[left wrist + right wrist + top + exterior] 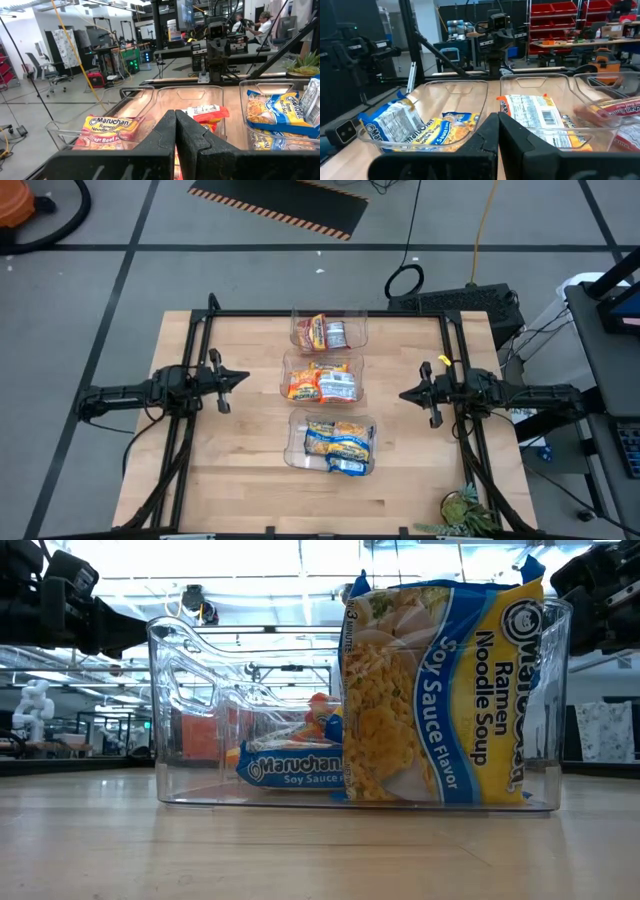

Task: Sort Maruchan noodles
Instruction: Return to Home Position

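Three clear plastic bins stand in a row down the table's middle. The far bin (329,330) holds reddish-brown Maruchan packets (107,131). The middle bin (322,378) holds orange packets (304,384). The near bin (333,442) holds blue-and-yellow packets (440,690), one upright against its wall, another lying flat (290,767). My left gripper (244,376) hovers left of the middle bin, shut. My right gripper (404,394) hovers right of the bins, shut. Neither touches anything.
Bare wooden table (240,470) lies to the left, right and near side of the bins. A green plant (465,510) sits at the near right corner. Black frame rails (190,440) run along both sides. People sit at desks (255,25) in the room beyond.
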